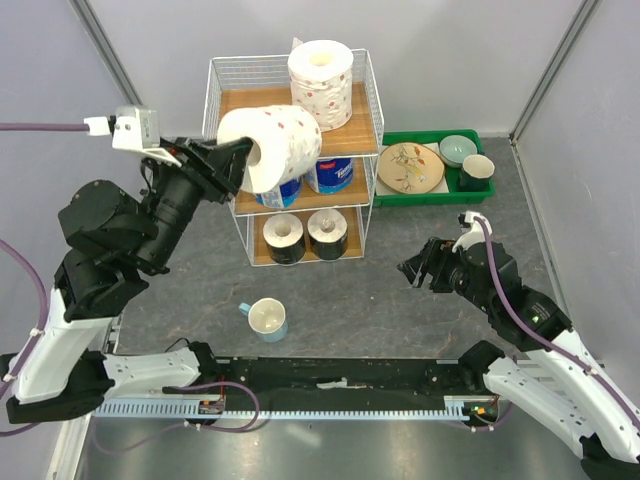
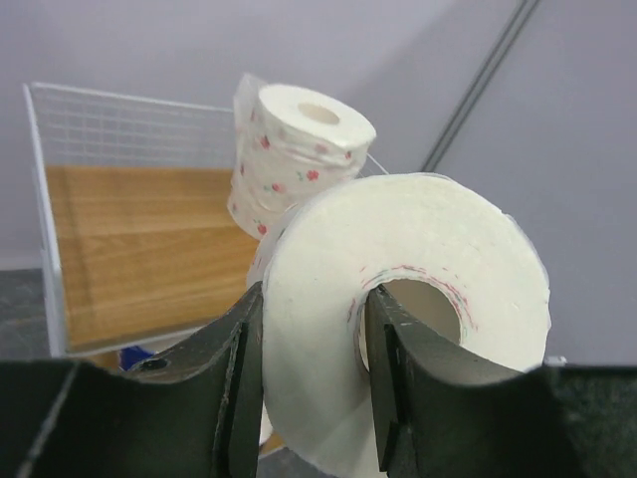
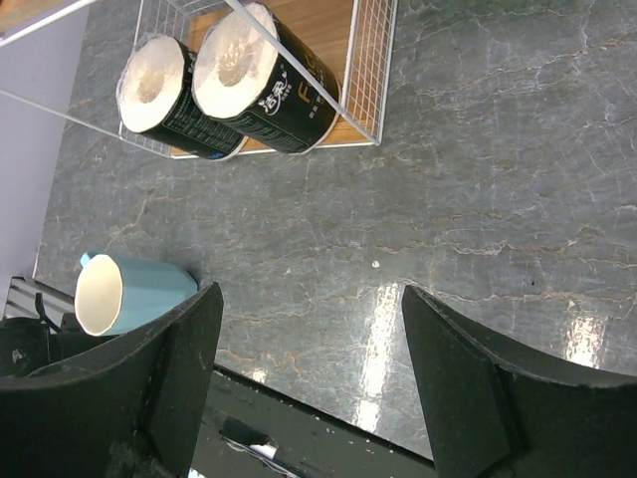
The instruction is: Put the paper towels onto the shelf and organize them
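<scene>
**A:** What sits nearest, in front of the shelf (image 1: 225, 80)?

**B:** The cup (image 1: 268, 318). Off to the shelf's front right is the right gripper (image 3: 309, 378), jaws apart and holding nothing.

**A:** And the left gripper (image 2: 314, 388)?

**B:** It is clamped on a speckled roll (image 2: 418, 299) at the shelf's top front-left corner. One finger is inside the hollow core, the other outside the paper wall.

**A:** How will the roll handle?

**B:** Light and soft, I'd judge. It squashes if squeezed hard, so gripping the wall through the core suits it.

**A:** What is farther back?

**B:** A second speckled roll (image 1: 322, 82) stands upright at the back right of the shelf's top board.
</scene>
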### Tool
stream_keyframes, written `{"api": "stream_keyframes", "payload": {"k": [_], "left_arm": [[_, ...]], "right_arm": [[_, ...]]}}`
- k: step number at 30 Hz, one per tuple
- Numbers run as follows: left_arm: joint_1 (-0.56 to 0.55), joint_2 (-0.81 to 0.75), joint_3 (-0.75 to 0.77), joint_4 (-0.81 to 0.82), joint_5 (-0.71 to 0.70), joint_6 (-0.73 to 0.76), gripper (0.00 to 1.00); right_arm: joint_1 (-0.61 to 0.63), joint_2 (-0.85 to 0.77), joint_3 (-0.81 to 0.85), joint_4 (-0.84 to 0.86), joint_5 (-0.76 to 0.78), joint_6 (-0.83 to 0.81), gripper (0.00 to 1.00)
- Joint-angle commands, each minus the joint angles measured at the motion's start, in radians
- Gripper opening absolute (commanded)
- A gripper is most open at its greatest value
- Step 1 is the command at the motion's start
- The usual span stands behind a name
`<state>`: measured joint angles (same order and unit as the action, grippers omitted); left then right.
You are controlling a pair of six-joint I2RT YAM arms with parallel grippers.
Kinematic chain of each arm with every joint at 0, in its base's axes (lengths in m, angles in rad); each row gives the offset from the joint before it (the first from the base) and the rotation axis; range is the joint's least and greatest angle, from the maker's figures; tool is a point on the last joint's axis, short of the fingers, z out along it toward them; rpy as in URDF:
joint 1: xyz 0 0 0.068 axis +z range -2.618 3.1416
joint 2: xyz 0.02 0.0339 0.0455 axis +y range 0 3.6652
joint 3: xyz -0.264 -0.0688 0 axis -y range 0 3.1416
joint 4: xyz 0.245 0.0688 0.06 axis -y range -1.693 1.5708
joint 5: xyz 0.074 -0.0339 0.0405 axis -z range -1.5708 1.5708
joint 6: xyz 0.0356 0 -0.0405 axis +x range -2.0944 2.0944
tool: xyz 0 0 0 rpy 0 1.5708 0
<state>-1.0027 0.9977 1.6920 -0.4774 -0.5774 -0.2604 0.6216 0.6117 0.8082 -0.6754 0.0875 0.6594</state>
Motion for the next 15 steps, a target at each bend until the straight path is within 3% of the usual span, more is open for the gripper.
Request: {"api": "stream_keyframes", "payload": {"k": [1,4,7,15], "left_arm": [[0.004,0.097,0.136,0.103,-0.140,0.250,0.46],[0.007,0.205,0.267,0.083,-0.225,0.370,0.46],[0.024,0.266,0.354,0.083,-0.222,0.414,0.46],[0.142,0.354,0.508,0.016,-0.197,0.415,0.46]], "right_arm": [[0.003,-0.021,0.002,-0.006,0.018,0.009,0.81],[0.001,-0.024,0.003,-0.009,0.017,0.008,0.81],[0.001,-0.024,0.006,-0.009,0.015,0.009,0.81],[0.003,-0.024,0.005,-0.012,0.017,0.003,0.81]]}}
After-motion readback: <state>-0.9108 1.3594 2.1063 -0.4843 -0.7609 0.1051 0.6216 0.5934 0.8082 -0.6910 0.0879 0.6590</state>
